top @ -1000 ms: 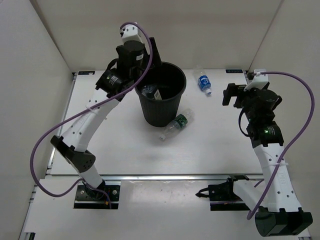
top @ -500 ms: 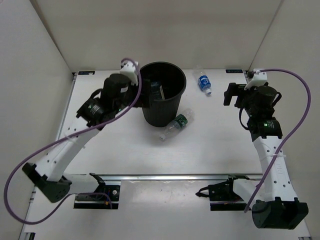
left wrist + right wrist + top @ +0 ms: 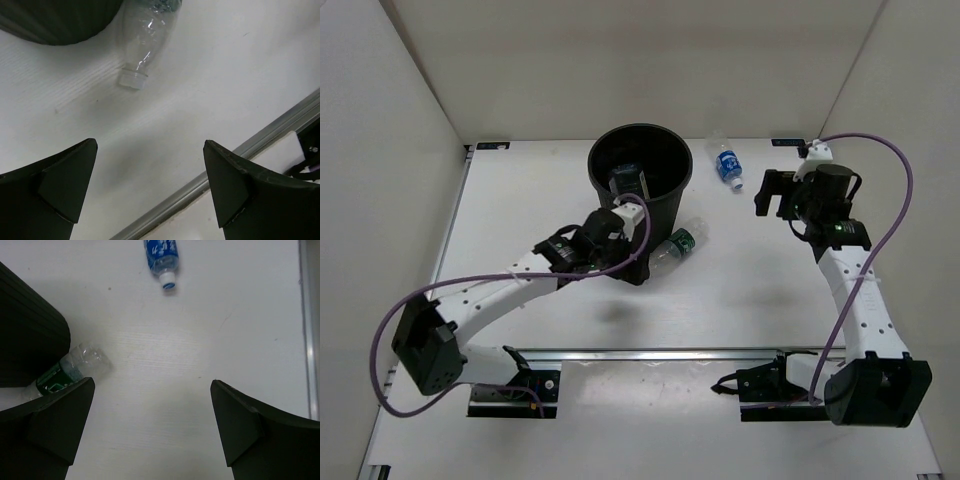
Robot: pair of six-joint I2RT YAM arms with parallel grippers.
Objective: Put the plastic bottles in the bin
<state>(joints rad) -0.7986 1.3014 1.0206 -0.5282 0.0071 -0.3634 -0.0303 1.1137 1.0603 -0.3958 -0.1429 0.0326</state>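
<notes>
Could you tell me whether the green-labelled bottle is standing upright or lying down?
Lying on its side: the green-labelled bottle rests flat on the table beside the bin, outside it.

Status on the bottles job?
Both open, empty: left gripper, right gripper. In the bin sits one bottle; green bottle and blue bottle lie on the table. Tight approach: green bottle tucked beside the bin.

A white tabletop (image 3: 740,300) fills the middle of the frame, boxed by plain white walls (image 3: 650,60) at top, left and right. A metal rail (image 3: 700,352) lines its lower edge.
</notes>
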